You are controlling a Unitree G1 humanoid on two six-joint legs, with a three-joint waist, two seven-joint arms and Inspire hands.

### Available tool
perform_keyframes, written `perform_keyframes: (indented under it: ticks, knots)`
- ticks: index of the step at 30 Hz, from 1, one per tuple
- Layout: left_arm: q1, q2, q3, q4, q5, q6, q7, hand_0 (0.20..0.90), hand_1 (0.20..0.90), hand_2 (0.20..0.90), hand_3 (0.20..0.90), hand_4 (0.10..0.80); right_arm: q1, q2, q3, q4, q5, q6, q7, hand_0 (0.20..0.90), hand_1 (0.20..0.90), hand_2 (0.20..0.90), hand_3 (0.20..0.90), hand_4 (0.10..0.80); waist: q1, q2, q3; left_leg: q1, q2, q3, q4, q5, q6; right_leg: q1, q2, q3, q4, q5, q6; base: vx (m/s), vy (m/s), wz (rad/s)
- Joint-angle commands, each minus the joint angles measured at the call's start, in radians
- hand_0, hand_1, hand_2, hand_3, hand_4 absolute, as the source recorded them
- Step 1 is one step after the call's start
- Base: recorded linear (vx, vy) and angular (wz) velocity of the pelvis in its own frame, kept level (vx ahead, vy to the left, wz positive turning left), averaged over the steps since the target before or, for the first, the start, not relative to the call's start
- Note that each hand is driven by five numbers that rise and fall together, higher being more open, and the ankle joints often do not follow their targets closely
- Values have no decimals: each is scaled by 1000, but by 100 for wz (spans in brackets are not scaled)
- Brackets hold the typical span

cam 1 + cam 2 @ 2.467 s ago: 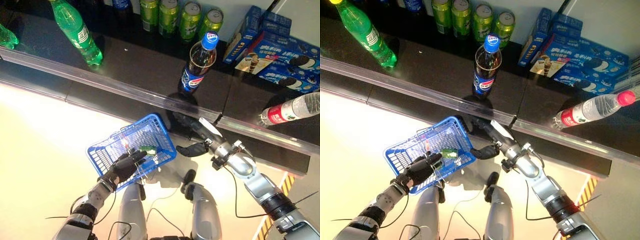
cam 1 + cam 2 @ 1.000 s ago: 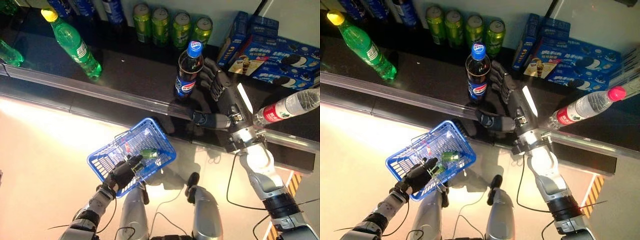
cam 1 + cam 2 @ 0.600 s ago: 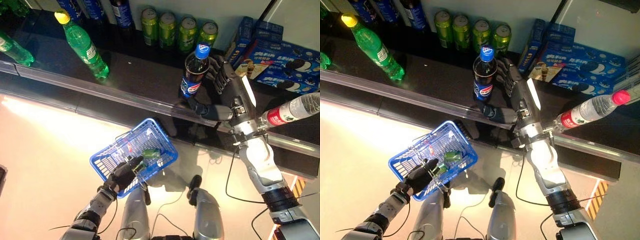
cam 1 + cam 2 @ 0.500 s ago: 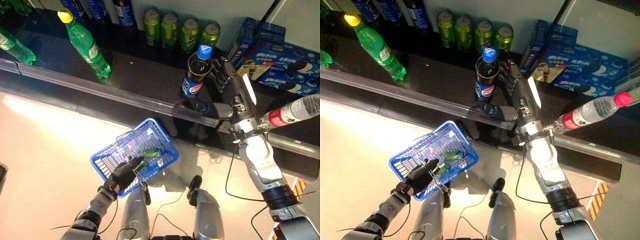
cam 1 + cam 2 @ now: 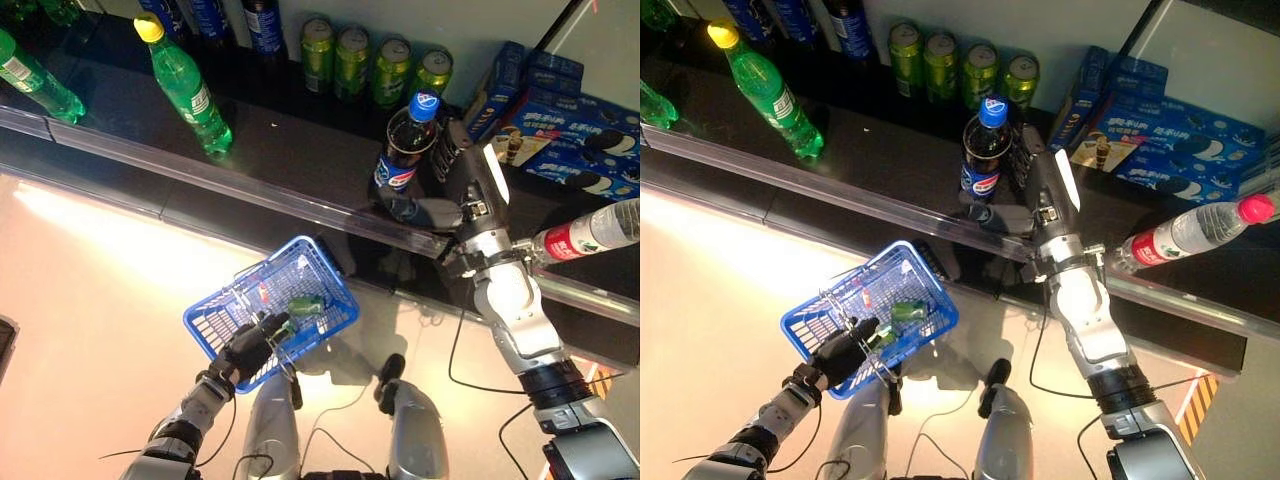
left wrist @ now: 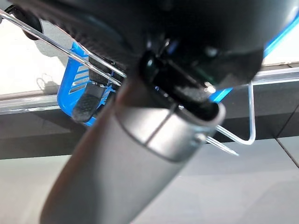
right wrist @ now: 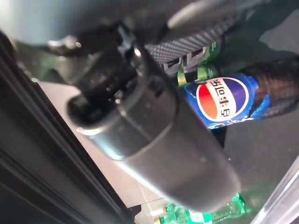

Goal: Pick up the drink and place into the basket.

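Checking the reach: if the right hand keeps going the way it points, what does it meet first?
Probably the cola bottle: the right hand already flanks it, thumb at its base. Past it stand green cans.

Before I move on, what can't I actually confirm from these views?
- Right hand grip on the cola bottle: fingers still open beside the bottle, so there is no grip to confirm yet.
- Small green item in the basket: too small to identify.
- Water bottle: cut off by the edge.

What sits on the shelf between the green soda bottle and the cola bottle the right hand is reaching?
Bare dark shelf lies between the green soda bottle and the cola bottle; the green cans stand further back, as the left eye view shows.
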Motion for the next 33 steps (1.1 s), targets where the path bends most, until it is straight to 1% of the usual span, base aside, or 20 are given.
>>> perform_keyframes:
  ticks: [1,11,17,25,32,33]
  knots:
    - [122,-3,-53,-48,33,54,-95,300,300,300,200,100,-121,13,-22,-8,-11,-67,-21,900,900,900,900,800,21,8,-67,73,-21,40,33,-104,35,-19,-10,58,-39,69,37,0,0,0]
    - [119,-3,-72,-54,56,61,-100,300,300,300,200,100,-207,-7,11,99,-14,-27,-30,900,900,900,900,800,42,15,-68,78,-27,29,21,-96,34,-9,-11,46,-48,71,35,0,0,0]
    - [115,0,-83,-57,73,66,-99,300,300,300,200,100,-250,-17,35,151,2,-2,-14,900,900,900,900,800,56,17,-72,92,-35,25,4,-90,34,7,-16,34,-60,81,37,-4,-8,7]
    - [108,-3,-100,-59,82,79,-94,300,300,300,200,100,-308,-2,65,216,16,22,-3,900,900,900,900,800,67,28,-74,105,-45,19,-3,-88,34,19,-19,30,-65,85,37,0,1,1]
    - [103,-6,-116,-55,86,79,-96,300,300,300,200,100,-357,9,82,275,79,42,12,900,900,900,900,800,77,35,-77,116,-52,21,-18,-82,33,34,-21,22,-86,96,38,0,0,0]
    - [101,-6,-118,-54,87,81,-96,300,300,300,200,100,-363,12,81,285,95,44,17,747,747,747,722,622,78,36,-78,118,-53,20,-20,-81,33,35,-22,21,-87,97,38,0,0,0]
